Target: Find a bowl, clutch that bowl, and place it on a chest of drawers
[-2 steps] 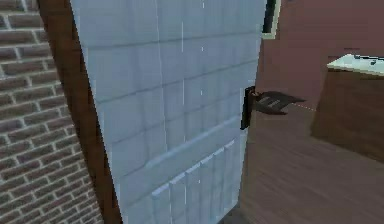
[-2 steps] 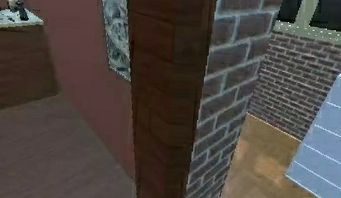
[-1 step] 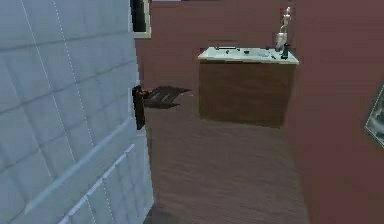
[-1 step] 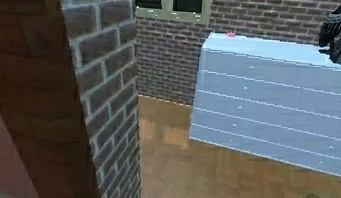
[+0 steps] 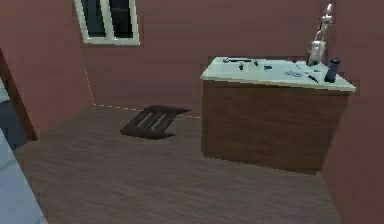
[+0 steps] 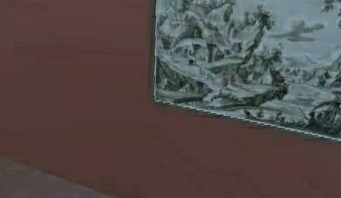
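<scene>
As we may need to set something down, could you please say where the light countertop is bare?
The countertop is bare along its front edge, before small dark things. Toward the forward view's right it is crowded: dark cup, silvery figure.

Red-brown walls (image 5: 200, 50) w/ a white-framed window (image 5: 108, 20) at the forward view's upper left, dark wood-plank floor (image 5: 150, 180) w/ a dark slatted mat (image 5: 153, 122) near the far wall, brown wooden pale-topped bench (image 5: 270, 125) at right, & a big grey-green landscape picture (image 6: 262, 58) on the arm side view's wall.
</scene>
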You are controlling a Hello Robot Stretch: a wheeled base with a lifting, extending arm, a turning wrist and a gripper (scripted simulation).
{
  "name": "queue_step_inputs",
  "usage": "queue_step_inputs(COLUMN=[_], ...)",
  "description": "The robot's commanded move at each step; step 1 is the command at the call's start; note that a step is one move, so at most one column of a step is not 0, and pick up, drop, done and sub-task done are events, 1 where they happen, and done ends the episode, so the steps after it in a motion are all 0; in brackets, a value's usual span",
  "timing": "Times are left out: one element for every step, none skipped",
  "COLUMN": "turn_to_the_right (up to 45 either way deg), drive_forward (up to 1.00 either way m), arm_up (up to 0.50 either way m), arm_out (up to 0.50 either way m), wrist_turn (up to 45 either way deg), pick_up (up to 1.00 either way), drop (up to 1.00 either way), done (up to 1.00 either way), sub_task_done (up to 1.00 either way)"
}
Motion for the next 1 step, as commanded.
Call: queue_step_inputs(turn_to_the_right=[0.0], drive_forward=[0.6], arm_up=[0.0], arm_out=[0.0], wrist_turn=[0.0], pick_up=[0.0], drop=[0.0], done=[0.0], sub_task_done=[0.0])
